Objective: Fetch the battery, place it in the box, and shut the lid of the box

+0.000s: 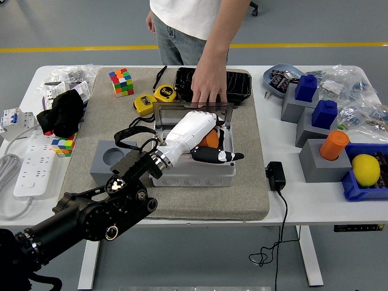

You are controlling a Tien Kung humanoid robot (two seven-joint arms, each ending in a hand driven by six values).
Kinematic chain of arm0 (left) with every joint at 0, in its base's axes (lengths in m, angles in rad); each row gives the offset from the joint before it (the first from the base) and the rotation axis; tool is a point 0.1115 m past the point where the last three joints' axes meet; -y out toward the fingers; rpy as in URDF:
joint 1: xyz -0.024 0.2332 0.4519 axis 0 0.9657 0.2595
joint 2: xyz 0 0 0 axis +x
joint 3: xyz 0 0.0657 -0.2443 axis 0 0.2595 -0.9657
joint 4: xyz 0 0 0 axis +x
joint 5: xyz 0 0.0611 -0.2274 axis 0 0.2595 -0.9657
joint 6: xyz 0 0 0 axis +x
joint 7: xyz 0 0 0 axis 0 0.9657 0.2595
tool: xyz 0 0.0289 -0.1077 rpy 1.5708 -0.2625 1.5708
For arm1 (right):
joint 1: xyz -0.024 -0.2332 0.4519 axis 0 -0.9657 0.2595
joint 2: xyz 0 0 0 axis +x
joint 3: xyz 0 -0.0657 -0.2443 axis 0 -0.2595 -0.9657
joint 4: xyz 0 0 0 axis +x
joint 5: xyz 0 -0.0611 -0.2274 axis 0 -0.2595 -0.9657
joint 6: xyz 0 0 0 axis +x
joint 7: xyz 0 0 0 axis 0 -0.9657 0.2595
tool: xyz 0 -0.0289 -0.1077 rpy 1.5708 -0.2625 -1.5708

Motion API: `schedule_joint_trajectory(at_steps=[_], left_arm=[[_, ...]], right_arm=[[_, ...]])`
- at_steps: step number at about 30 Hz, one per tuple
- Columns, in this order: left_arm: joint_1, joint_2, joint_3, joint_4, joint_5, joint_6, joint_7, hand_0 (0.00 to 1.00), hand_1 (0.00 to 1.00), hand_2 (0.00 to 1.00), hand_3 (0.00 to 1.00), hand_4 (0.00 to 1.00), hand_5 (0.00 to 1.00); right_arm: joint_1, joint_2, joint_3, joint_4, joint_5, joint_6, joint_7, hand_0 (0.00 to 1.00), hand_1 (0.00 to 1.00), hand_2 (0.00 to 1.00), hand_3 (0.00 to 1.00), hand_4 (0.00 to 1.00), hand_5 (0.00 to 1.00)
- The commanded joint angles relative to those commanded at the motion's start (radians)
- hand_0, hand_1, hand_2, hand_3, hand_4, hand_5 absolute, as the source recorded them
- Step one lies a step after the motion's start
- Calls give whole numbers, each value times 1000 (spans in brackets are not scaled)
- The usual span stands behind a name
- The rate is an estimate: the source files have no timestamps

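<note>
One left hand (195, 134) grips one orange battery (210, 139) inside one grey box (193, 173), a person's hand (209, 86) holding its lid (191, 110).

- The left hand (203, 136) reaches into the grey box (193, 168), fingers around an orange battery (210, 140).
- A person's hand (209, 85) rests on the open lid (191, 110) at the far side.

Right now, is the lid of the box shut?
No, the clear lid stands up at the back of the grey box, held by a person's hand.
</note>
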State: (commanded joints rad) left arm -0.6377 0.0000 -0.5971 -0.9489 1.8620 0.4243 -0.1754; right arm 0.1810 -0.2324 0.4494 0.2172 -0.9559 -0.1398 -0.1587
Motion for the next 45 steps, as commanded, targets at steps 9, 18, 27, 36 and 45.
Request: schedule_joint_trajectory(at_steps=[9,18,27,36,45], left_arm=[[4,2,-7,6,13,0,-3,63,2,3,2,980,722],[6,5,-24,2,19,-4,-26,186,75,102,79,989,755],[13,8,-40,-6,28,-3,-40,448,366,231,250,997,763],[15,8,-39,-6,39,-17,-34,712,549,420,423,998,785],[20,21,-37,-51,60,-36,-18,713,551,423,438,998,799]], right_arm=[[-1,1,5,2,-4,2,1,701,645,670,727,998,934],[0,0,6,0,-3,0,1,699,645,669,726,998,933],[-1,2,13,1,-7,1,0,698,645,669,726,998,932],[1,2,13,1,-6,0,0,699,644,669,726,998,932],[0,2,17,1,-7,0,-1,699,645,669,725,998,932]])
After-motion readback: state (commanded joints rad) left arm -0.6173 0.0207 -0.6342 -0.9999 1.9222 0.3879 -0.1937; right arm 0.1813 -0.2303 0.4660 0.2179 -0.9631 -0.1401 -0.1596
